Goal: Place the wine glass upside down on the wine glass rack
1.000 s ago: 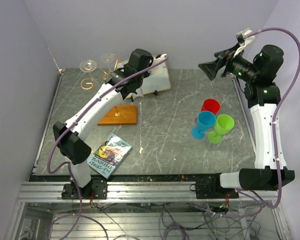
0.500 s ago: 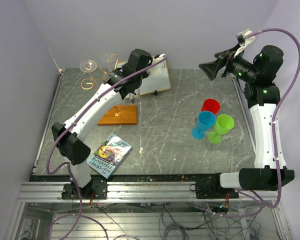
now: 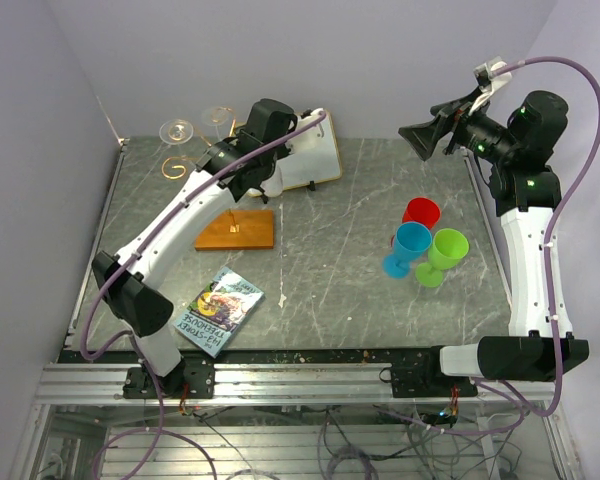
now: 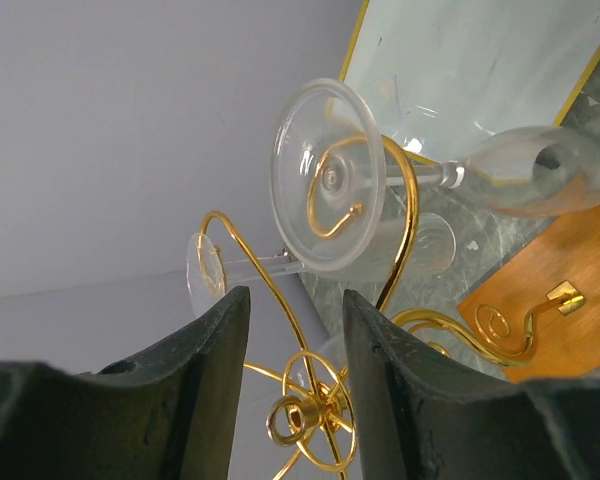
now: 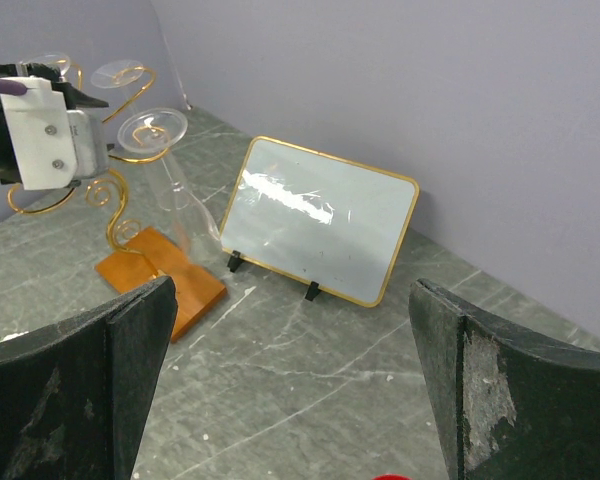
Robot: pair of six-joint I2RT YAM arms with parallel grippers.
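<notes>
The left tool (image 4: pixel 292 305) has just let go. Over the last second its fingers have spread, and they now stand apart with nothing between them, just short of the wine glass (image 4: pixel 525 172). The glass hangs upside down on the wine glass rack (image 4: pixel 408 215). Its round foot (image 4: pixel 330 175) is caught in one of the gold scroll arms, and the bowl points down toward the orange-brown base (image 4: pixel 580 260). The left arm's elbow has also sunk back toward the near edge of the table (image 3: pixel 360 250), so it looks to be pulling away. Another clear glass (image 4: pixel 212 268) hangs on a neighbouring arm. The right tool (image 5: pixel 290 290) has not budged; it is wide open and empty, high over the far right of the table. To my eye the placing is done, provided the glass stays seated as the arm clears.
</notes>
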